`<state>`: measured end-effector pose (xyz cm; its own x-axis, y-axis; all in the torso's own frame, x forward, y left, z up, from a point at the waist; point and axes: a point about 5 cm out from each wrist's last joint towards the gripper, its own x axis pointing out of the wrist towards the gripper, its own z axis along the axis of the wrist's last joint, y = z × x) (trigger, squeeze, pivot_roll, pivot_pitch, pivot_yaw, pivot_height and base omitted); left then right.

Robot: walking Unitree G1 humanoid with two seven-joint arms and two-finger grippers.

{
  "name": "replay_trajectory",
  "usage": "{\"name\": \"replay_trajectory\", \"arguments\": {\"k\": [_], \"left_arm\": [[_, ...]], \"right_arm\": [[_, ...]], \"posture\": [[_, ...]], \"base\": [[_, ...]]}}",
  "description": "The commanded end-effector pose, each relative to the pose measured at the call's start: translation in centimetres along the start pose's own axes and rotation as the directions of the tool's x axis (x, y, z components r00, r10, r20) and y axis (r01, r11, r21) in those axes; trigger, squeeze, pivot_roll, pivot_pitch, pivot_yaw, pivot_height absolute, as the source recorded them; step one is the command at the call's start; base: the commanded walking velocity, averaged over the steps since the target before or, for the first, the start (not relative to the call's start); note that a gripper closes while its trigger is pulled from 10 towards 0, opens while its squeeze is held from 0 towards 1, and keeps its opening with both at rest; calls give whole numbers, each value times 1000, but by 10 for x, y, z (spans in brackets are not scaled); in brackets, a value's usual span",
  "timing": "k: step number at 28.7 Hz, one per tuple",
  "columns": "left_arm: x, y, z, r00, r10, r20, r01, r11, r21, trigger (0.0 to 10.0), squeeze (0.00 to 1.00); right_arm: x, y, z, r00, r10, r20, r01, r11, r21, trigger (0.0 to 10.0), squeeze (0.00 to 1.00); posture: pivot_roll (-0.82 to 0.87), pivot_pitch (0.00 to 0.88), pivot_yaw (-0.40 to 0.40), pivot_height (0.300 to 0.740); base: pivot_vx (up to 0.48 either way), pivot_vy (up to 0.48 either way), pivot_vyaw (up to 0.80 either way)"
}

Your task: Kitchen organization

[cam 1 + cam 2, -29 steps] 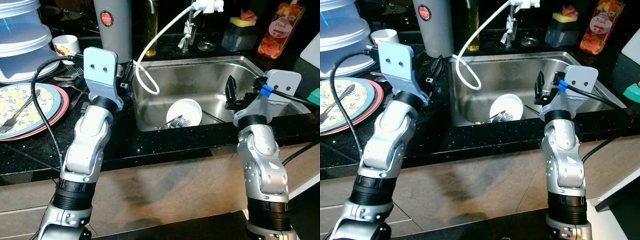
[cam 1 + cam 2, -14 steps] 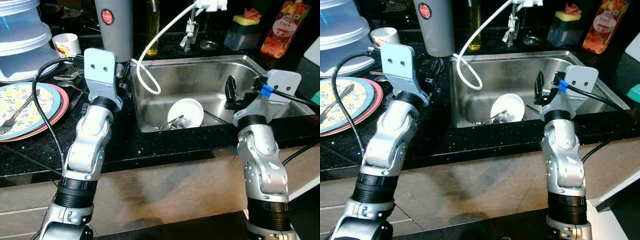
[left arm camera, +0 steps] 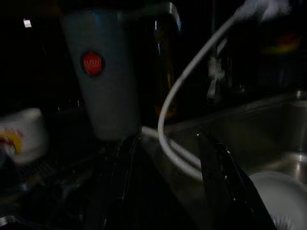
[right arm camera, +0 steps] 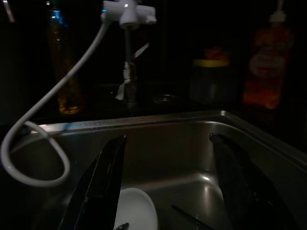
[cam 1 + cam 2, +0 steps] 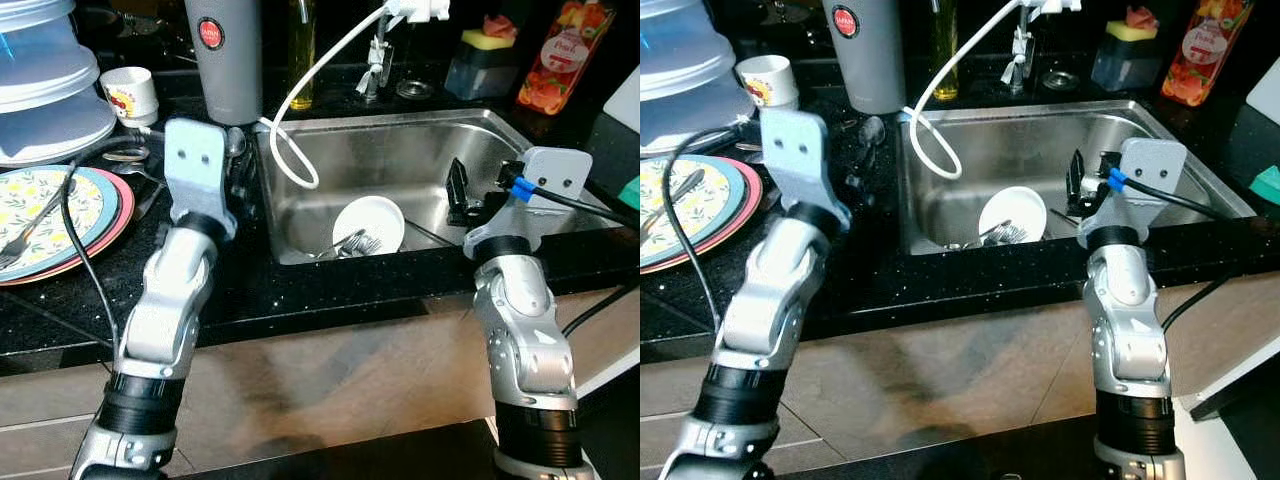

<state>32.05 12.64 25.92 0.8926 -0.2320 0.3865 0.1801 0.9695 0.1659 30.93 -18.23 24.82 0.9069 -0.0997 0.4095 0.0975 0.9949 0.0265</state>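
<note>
Black counter (image 5: 300, 300) carries plates (image 5: 60, 215), mug (image 5: 132, 95), perhaps cutlery.

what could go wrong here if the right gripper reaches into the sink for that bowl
The white bowl lies tipped on its side with forks inside, so a pinch on its rim might slip or scatter them. The white hose loops over the sink edge near the left gripper and could snag. The right gripper, fingers open, hangs close to the sink's right wall and may knock it.
</note>
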Motion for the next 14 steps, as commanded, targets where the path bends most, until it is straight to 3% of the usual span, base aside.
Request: {"name": "replay_trajectory", "arguments": {"k": [1,7,14], "left_arm": [[1,4,17,998,9,59,-11,999,35,10000,0],[10,13,41,989,26,142,-34,998,54,10000,0],[6,17,32,993,49,104,-56,997,56,10000,0]], "right_arm": [[-4,1,3,1000,8,14,-8,1000,-6,10000,0],[-2,5,7,999,29,30,-29,1000,0,10000,0],[6,10,10,997,54,46,-54,999,5,10000,0]], "posture": [[61,147,10,740],[72,163,1,740],[79,144,-13,740]], "base": [[0,0,0],[0,0,0],[0,0,0]]}}
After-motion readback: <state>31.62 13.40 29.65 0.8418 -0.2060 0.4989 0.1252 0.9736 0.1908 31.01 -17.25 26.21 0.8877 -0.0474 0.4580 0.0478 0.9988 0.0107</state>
